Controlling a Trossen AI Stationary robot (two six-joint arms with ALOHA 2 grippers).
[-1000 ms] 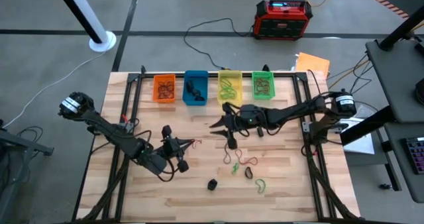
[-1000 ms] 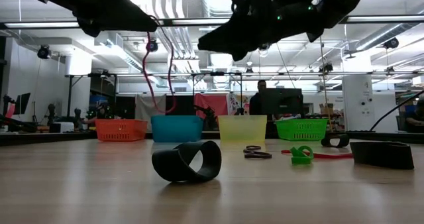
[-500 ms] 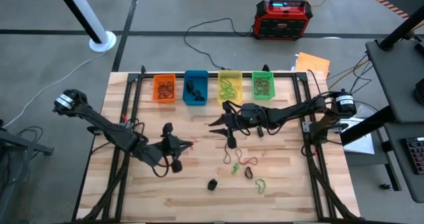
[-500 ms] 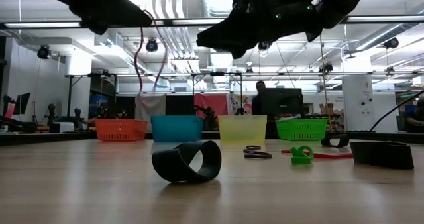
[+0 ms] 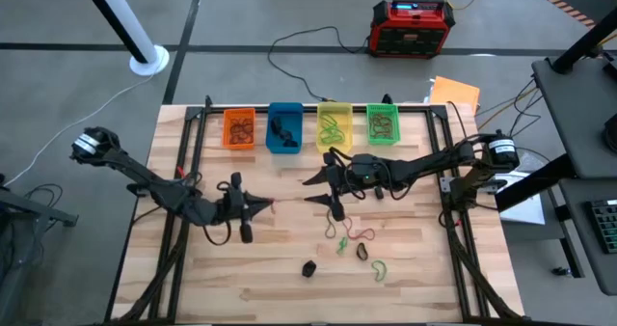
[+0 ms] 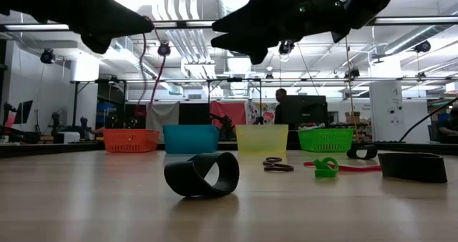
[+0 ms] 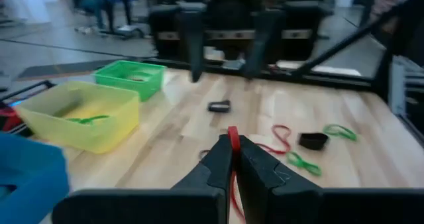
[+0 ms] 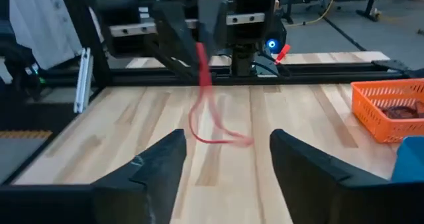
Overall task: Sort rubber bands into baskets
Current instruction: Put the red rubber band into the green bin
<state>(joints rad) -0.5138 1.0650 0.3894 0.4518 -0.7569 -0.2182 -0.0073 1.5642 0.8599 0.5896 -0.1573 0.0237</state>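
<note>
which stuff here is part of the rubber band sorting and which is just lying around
Part of the job:
- red rubber band pinched in the left claw
- loose rubber bands on the table
- orange basket, blue basket, yellow basket, green basket
- right claw, open

Lying about:
- red-black box
- orange paper

Four baskets [image 5: 310, 126] line the table's [image 5: 415, 283] far edge.

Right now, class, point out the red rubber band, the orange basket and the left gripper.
red rubber band [image 8: 202, 85]: right wrist view, hanging strand.
orange basket [image 5: 238, 130]: high view, its inside.
left gripper [image 7: 232, 151]: left wrist view, fingertips.
</note>
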